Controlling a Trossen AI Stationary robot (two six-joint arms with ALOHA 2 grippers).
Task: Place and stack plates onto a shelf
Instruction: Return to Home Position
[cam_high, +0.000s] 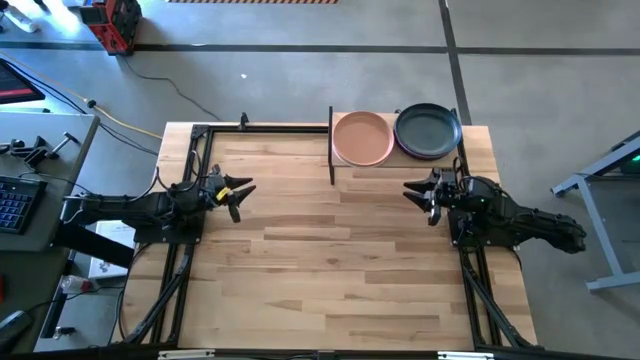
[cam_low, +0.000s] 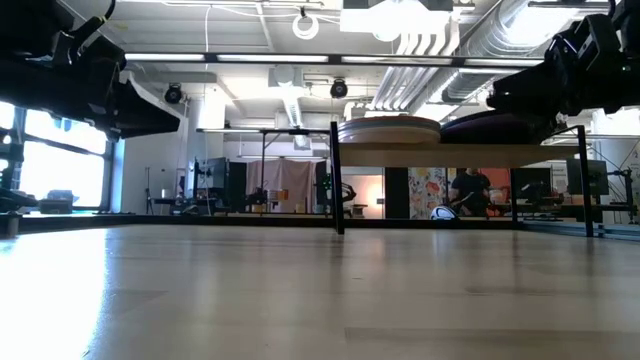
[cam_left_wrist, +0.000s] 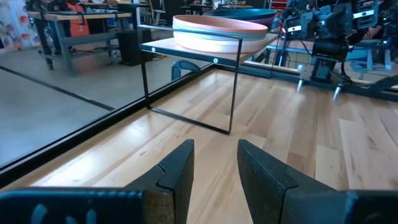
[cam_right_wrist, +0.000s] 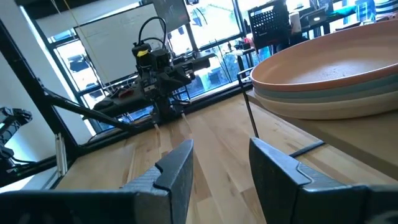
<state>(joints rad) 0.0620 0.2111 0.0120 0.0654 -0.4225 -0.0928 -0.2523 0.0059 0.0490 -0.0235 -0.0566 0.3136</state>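
Note:
Two stacks of plates rest on the shelf (cam_high: 470, 150) at the table's far right. The left stack has a peach plate (cam_high: 362, 137) on top, with sage green and beige plates under it (cam_right_wrist: 336, 93). The right stack has a dark green plate (cam_high: 428, 130) on top, over a purple one (cam_low: 500, 125). My left gripper (cam_high: 238, 193) is open and empty at the table's left, above the wood. My right gripper (cam_high: 418, 193) is open and empty at the right, just near of the shelf.
The shelf stands on thin black posts (cam_left_wrist: 233, 93) with room beneath it. A black frame rail (cam_high: 265, 127) runs along the table's far edge. The broad wooden tabletop (cam_high: 340, 260) lies between the arms. A person (cam_low: 466, 192) shows far behind the table.

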